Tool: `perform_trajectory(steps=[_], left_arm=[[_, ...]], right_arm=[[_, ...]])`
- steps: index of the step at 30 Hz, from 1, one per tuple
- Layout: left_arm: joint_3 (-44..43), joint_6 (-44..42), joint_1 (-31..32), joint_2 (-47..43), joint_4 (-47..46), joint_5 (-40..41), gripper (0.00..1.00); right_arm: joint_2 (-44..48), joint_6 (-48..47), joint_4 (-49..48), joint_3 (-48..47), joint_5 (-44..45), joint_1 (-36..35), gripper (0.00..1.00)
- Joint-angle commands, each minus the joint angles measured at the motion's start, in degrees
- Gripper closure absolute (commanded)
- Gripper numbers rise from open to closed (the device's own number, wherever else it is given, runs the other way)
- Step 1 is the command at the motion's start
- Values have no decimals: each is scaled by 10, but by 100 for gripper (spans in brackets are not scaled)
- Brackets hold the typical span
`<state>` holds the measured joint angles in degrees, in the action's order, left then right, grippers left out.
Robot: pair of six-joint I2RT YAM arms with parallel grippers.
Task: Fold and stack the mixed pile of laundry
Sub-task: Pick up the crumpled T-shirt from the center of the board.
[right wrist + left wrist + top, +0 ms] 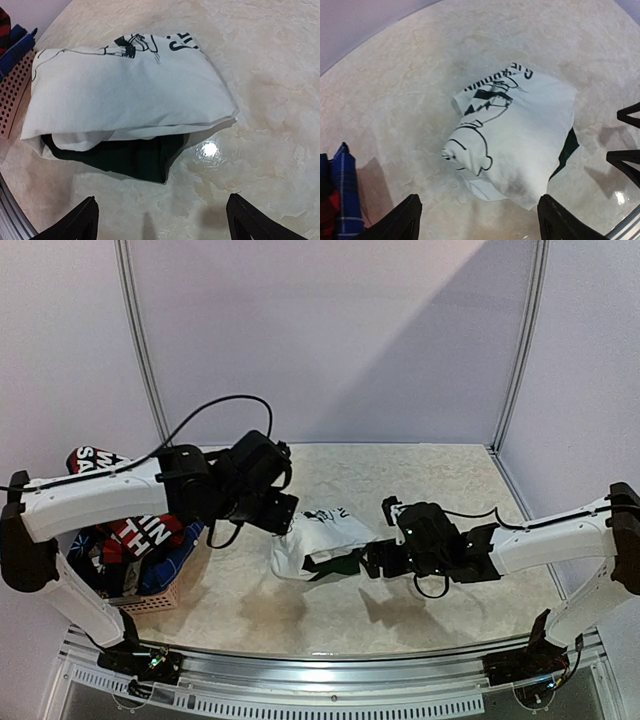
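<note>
**Folded T-shirt lies on the table between two open grippers**

The white-and-dark-green T-shirt (pixel 325 540) lies folded into a rough, puffy rectangle near the middle of the pale marbled table (pixel 430 480). Its upper face is white with a black line drawing of a cartoon figure and a row of dark lettering along one edge. A dark-green layer sticks out from under the white fold on the side facing the right arm, and its edges do not line up neatly.

The rest of the laundry pile (pixel 125 540) is heaped in the pinkish woven basket (pixel 150 602) at the table's left side. A red-black piece with white lettering lies on top and blue plaid shows at the rim.

The left gripper (pixel 283 515) hangs at the shirt's left edge with its jaws spread wide. In the left wrist view both fingers (pixel 402 220) frame the shirt (pixel 520 140), which lies flat on the table beyond them, and nothing is pinched between them. Whether a fingertip brushes the cloth cannot be told from overhead.

The right gripper (pixel 378 558) sits low at the shirt's right edge, also with its jaws apart. In the right wrist view its fingers (pixel 82 220) stand to either side of bare tabletop. The green-edged side of the shirt (pixel 130 95) lies just ahead of them, apparently untouched.
</note>
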<state>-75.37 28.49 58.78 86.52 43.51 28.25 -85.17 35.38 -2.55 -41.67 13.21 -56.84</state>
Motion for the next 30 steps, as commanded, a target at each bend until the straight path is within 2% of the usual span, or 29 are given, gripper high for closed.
perform_trajectory(steps=[1, 8, 10, 13, 18, 20, 23, 27, 30], left_arm=[[50, 7, 29, 37, -82, -60, 18], [108, 23, 61, 80, -149, -89, 18], [116, 25, 66, 91, -162, -92, 22], [120, 29, 69, 105, -176, -81, 33], [109, 33, 69, 128, -167, -2, 56], [98, 32, 70, 139, -158, 25, 69], [79, 30, 70, 144, -137, 46, 100], [46, 23, 71, 129, -89, 64, 100], [27, 21, 72, 112, -57, 76, 100]], right_arm=[[-13, -38, -35, 16, -47, 5, 11], [-9, -60, -55, 26, -75, 5, 12], [-8, -67, -61, 26, -77, 5, 12], [-11, -72, -65, 25, -77, 5, 12], [-29, -73, -59, 5, -68, 4, 13], [-42, -73, -56, -3, -68, 4, 13], [-54, -75, -58, -12, -68, 4, 14], [-59, -76, -64, -24, -79, 4, 16], [-62, -78, -90, -28, -123, 4, 19]])
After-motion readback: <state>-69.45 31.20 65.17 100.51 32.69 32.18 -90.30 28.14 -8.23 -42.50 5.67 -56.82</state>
